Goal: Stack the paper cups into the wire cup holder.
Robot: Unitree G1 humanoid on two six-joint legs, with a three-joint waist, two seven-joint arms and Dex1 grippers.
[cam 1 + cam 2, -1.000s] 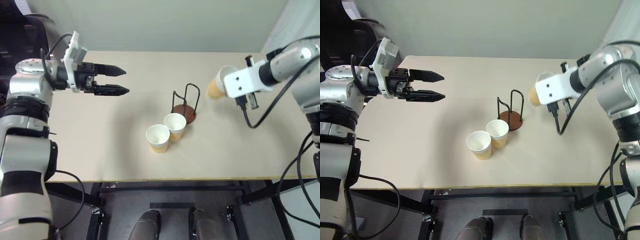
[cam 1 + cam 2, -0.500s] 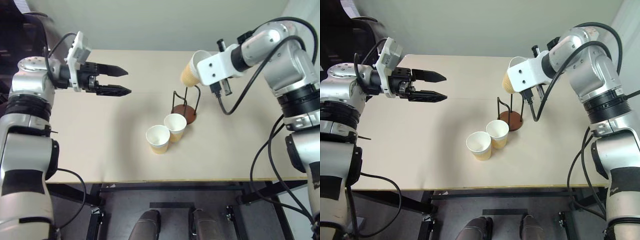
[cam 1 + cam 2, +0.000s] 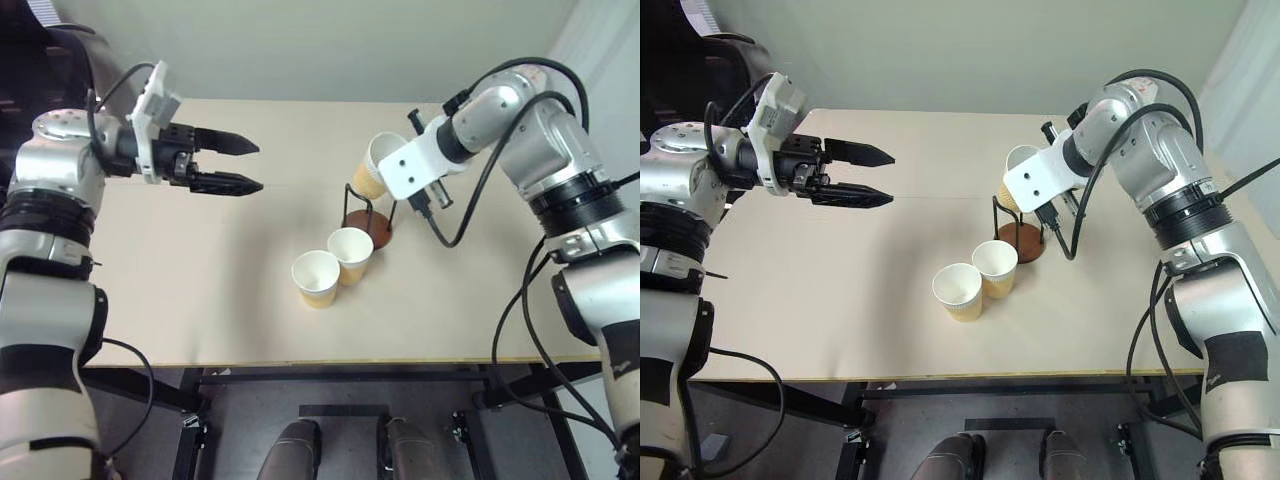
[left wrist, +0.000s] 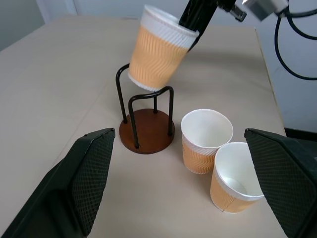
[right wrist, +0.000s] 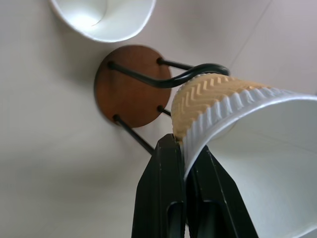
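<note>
Step in hand: the held paper cup (image 4: 158, 49) is being brought over the wire cup holder (image 4: 146, 116); this is judged the first of three placements.
Right gripper (image 5: 184, 148): pressed together on the cup's rim wall, one finger inside and one outside.
Held cup, position: tilted, its bottom just at the top of the wire loops (image 5: 171, 78); whether it touches them cannot be told.
How to do it well: the cup should be righted until its bottom faces the disc base (image 5: 130, 91), centred between the loops, then lowered straight; release is best left until the cup is seated. A tilted descent could snag the bottom edge on a loop or tip the light holder.
Left gripper (image 3: 245, 165): spread and empty, held above the table (image 3: 200, 290), well apart from the holder.
Remaining cups: two paper cups (image 3: 335, 265) stand upright and touching, just beside the holder on the near side.
Cup appearance: tapered, white inside and at the ribbed rim band, tan-yellow chevron-embossed lower wall.
Holder appearance: round reddish-brown base with thin black upright wire loops, empty.
</note>
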